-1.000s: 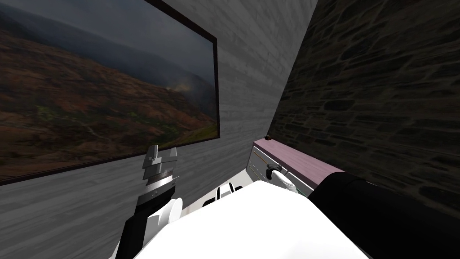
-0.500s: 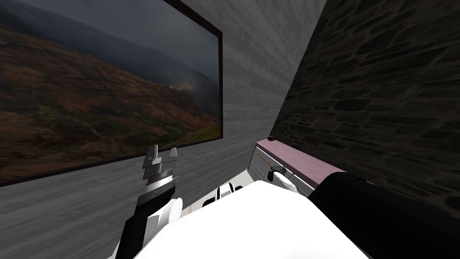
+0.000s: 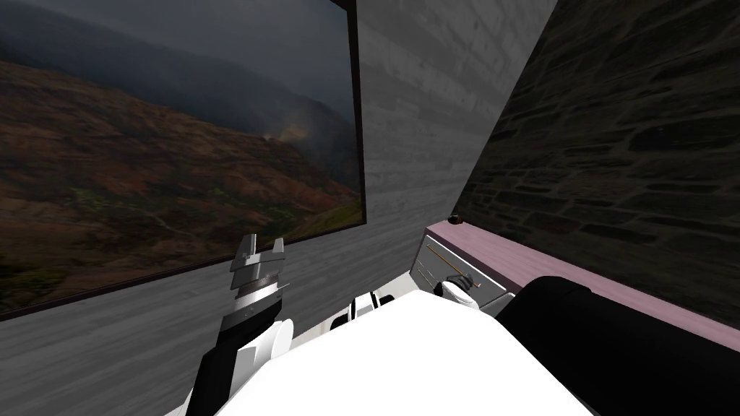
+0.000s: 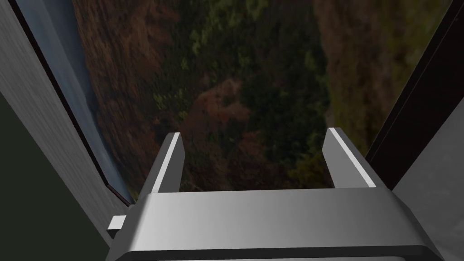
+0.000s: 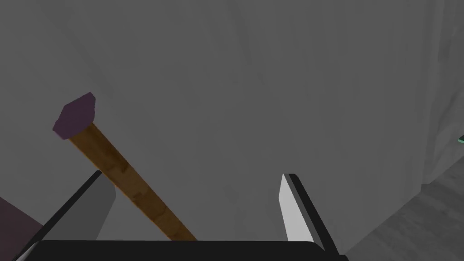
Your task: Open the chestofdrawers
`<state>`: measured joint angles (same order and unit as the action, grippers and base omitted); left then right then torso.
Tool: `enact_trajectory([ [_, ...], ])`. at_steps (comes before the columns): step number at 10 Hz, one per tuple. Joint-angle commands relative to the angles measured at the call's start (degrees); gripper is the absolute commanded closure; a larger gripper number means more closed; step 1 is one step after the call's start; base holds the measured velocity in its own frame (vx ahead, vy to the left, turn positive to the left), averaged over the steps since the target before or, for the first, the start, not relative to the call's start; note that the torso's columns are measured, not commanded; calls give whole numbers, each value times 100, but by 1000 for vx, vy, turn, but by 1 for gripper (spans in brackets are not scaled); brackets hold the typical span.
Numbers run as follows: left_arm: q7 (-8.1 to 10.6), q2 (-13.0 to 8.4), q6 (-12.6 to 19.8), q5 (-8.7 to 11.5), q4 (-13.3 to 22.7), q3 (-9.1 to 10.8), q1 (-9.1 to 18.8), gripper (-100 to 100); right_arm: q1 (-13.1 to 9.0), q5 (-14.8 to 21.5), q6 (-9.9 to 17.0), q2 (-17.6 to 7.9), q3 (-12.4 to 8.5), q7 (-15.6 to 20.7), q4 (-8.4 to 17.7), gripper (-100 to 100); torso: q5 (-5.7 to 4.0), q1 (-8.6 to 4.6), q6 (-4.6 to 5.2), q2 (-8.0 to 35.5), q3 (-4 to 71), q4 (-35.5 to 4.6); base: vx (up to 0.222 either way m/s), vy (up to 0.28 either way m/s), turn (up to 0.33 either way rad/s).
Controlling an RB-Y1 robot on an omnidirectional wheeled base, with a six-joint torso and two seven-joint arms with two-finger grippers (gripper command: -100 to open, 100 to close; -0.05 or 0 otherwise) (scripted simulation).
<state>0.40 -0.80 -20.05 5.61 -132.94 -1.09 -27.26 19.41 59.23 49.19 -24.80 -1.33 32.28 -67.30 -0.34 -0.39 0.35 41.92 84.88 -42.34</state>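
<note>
The chest of drawers (image 3: 433,271) stands against the dark stone wall, with a grey front and a pale purple top (image 3: 491,256). A brown bar handle (image 3: 442,261) runs along its upper drawer. In the right wrist view the grey drawer front (image 5: 253,90) is close, and the brown handle (image 5: 127,176) with its purple end cap (image 5: 74,115) slants between the fingers, near one of them. My right gripper (image 5: 192,176) is open in front of the handle and not touching it. My left gripper (image 3: 258,247) is raised and open (image 4: 253,133) before a picture.
A large landscape picture (image 3: 159,159) hangs on the grey wall to my left. A small dark object (image 3: 455,218) sits on the chest's far corner. The dark stone wall (image 3: 621,144) runs behind the chest. Grey floor (image 5: 426,208) shows beside it.
My head view has swung, so the chest sits further right and larger. My right hand has closed in on the drawer's handle. The left arm keeps its pose.
</note>
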Motion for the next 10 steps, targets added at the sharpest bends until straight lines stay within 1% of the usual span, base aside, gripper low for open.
enact_trajectory([
  [1, -1, 1, 8, 1, 15, 4, -24, 0, -43, 186, 367, -68, 24, 112, 345, -100, 14, 24, 0, -1, 3, -1, 13, 56, 41],
  [2, 1, -3, 17, -1, 31, -11, -45, 0, -43, 186, 367, -68, 24, 112, 345, -100, 25, 58, -19, -5, 7, 0, 16, 50, 5],
  [5, 14, -16, 34, -8, 60, -77, -90, 0, -116, 345, 711, -146, 38, 245, 718, -100, 46, 102, -45, -22, 15, 11, 27, 64, 67],
  [7, 20, -25, 36, -13, 68, -116, -107, 0, -163, 420, 908, -184, 47, 320, 940, -100, 47, 94, -44, -9, 5, 11, 27, 74, 72],
  [8, 22, -29, 36, -15, 71, -129, -113, 0, -175, 433, 954, -186, 49, 338, 996, -100, 44, 83, -43, -1, -2, 10, 12, 68, 55],
  [9, 24, -31, 36, -17, 72, -138, -117, 0, -180, 440, 910, -173, 59, 296, 985, -100, 41, 68, -40, 11, -10, 9, -1, 26, 3],
  [10, 24, -33, 36, -18, 73, -144, -120, 0, -193, 481, 939, -137, 80, 227, 1059, -100, 36, 46, -37, 22, -19, 7, -3, -90, 10],
])
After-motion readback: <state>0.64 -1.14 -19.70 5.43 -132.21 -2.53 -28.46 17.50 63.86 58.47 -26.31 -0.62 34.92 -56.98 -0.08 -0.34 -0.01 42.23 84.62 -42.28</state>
